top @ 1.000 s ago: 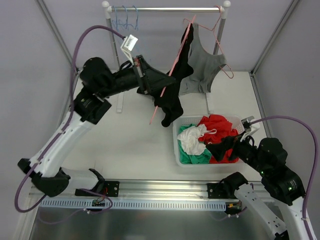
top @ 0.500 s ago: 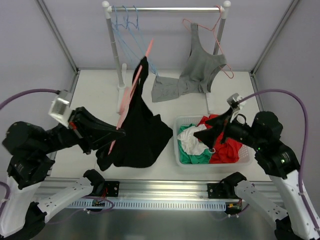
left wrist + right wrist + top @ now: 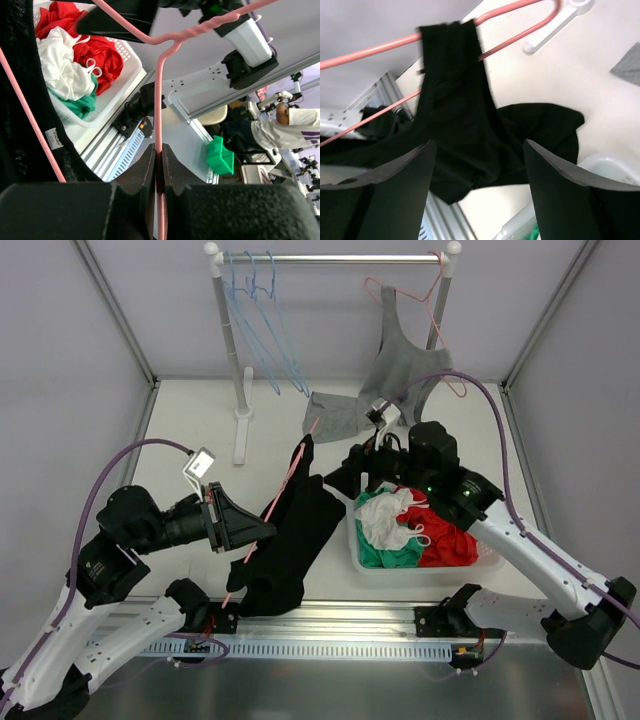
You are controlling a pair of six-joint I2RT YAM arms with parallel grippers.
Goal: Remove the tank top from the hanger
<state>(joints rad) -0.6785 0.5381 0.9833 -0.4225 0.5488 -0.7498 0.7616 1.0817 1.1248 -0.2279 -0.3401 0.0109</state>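
Checking progress: not done. Black tank top (image 3: 295,530) was still threaded on the pink hanger (image 3: 159,90), strap up over the hanger arm, body sagging toward the front edge of the table, just left of the laundry basket (image 3: 351,532). Hanger itself was already off the rack and well above the front-centre of the table.

Left gripper (image 3: 255,530) had its fingers pinched tight on the hanger neck, clear in the wrist cam. Right gripper (image 3: 479,145) had its fingers spread wide with nothing pinched between them, pointed at the tank top from near the basket's rear-left corner. Contact w/ fabric: none that I could see.

Left to do, imo: right needs to pinch the fabric and pull it off the hanger arm while left holds.

Vs 0.5 s ago: right arm had swung from over the basket across to its rear-left corner, closing on the garment. Left had shifted the hanger slightly right toward the basket. 1 s ago the hanger was up by the rack at the rear edge.
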